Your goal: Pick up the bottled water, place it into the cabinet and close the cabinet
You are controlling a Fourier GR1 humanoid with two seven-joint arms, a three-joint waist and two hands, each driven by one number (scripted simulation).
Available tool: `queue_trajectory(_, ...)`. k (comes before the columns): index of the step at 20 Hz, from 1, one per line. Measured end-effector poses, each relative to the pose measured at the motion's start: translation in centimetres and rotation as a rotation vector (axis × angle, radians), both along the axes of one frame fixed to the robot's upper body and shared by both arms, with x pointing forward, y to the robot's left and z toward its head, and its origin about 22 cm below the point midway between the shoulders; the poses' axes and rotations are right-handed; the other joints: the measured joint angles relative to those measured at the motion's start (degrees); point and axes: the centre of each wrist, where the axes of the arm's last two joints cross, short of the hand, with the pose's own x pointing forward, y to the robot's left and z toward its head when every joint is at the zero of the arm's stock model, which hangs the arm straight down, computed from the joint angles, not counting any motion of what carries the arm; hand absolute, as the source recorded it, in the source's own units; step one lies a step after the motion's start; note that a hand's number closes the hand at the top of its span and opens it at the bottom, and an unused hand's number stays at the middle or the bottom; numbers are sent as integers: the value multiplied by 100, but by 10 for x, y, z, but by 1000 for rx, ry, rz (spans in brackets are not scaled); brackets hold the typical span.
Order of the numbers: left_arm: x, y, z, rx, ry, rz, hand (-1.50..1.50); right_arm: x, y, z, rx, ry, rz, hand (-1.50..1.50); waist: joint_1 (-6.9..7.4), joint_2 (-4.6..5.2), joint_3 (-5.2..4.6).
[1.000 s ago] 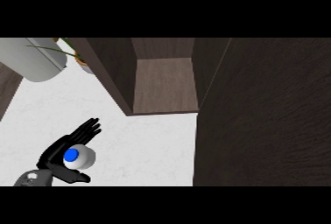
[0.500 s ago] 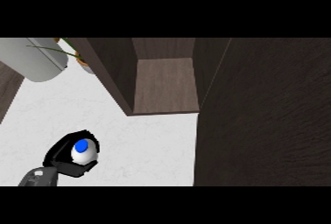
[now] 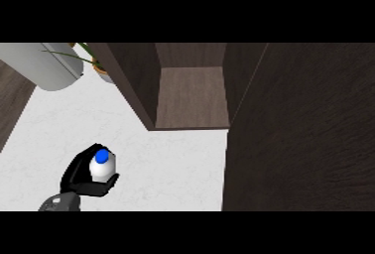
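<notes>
The bottled water (image 3: pixel 102 165), white with a blue cap, is held above the white counter (image 3: pixel 168 163) at the lower left of the head view. My left hand (image 3: pixel 79 174) is curled round it from the left and below, hiding most of its body. The dark wooden cabinet (image 3: pixel 135 79) stands open farther back and to the right, with its bare shelf (image 3: pixel 192 96) showing. The cabinet door (image 3: pixel 300 129) is swung open and fills the right side. My right hand does not show.
A light grey rounded object (image 3: pixel 44 67) lies at the back left of the counter. A potted plant (image 3: pixel 95 62) stands beside the cabinet's left wall. The counter's left edge runs past a dark strip (image 3: pixel 11 104).
My left hand's fingers were spread straight around the bottle a second ago; they have since curled round it. Hand and bottle have shifted slightly right and towards the cabinet.
</notes>
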Motion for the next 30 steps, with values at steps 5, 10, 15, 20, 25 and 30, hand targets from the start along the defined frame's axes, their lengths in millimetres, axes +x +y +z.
queue_trajectory(5, -7, -24, -9, -16, -85, 233, 150, -3, -1, 0, -4, 6, -9, -150, 51, -30, 35)
queue_trajectory(10, 2, -65, -8, -100, -99, 248, 150, -4, -3, 1, -12, 10, -6, -150, 57, -20, -8)
queue_trajectory(15, 22, -103, 11, -134, -84, 219, 150, -4, -2, 1, -3, 13, -1, -150, 51, -13, -35)
queue_trajectory(20, 33, -135, 39, -131, -83, 191, 150, -3, -3, 1, -6, 11, -9, -150, 56, -15, -41)
queue_trajectory(25, 57, -167, 76, -38, -154, 187, 150, -4, -4, 1, -9, 10, -8, -150, 17, -7, -43)
queue_trajectory(30, 74, -202, 105, 13, -167, 183, 150, -2, -3, 0, 0, 3, -18, -150, -14, 6, -46)
